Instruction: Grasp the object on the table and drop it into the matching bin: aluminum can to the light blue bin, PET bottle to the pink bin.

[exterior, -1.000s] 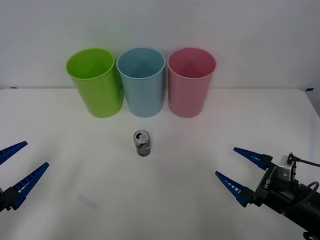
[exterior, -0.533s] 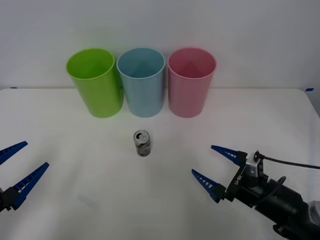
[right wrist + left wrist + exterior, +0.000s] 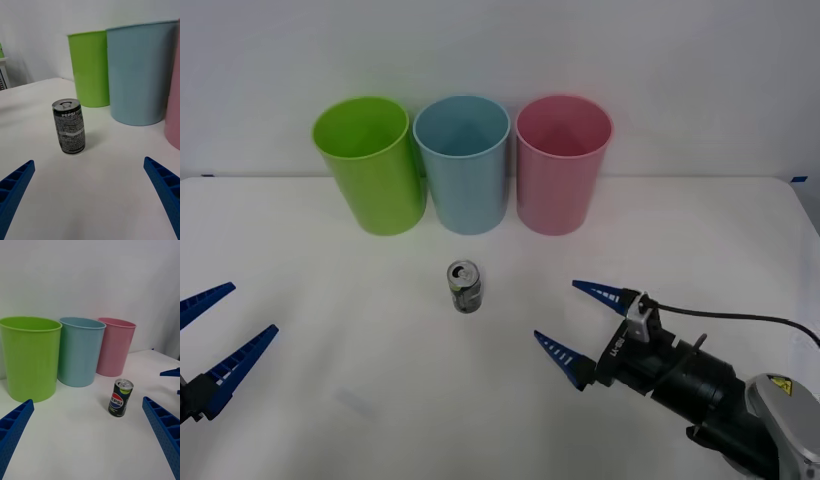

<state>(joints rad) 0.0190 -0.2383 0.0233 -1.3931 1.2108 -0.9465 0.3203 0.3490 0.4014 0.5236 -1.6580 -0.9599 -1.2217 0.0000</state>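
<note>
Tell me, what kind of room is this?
Probably a robot test lab: a plain white table against a bare wall, three coloured bins in a row, one small can, and blue pincers nearby.

Right tool (image 3: pixel 570 323) gapes, reaching forward — left tool (image 3: pixel 210 335) parked, agape.

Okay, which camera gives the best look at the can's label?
The right wrist view: the aluminum can stands upright and close, its grey print and lettering readable. The left wrist view shows it smaller, from its logo side. The front view sees it from above, mostly its silver top.
</note>
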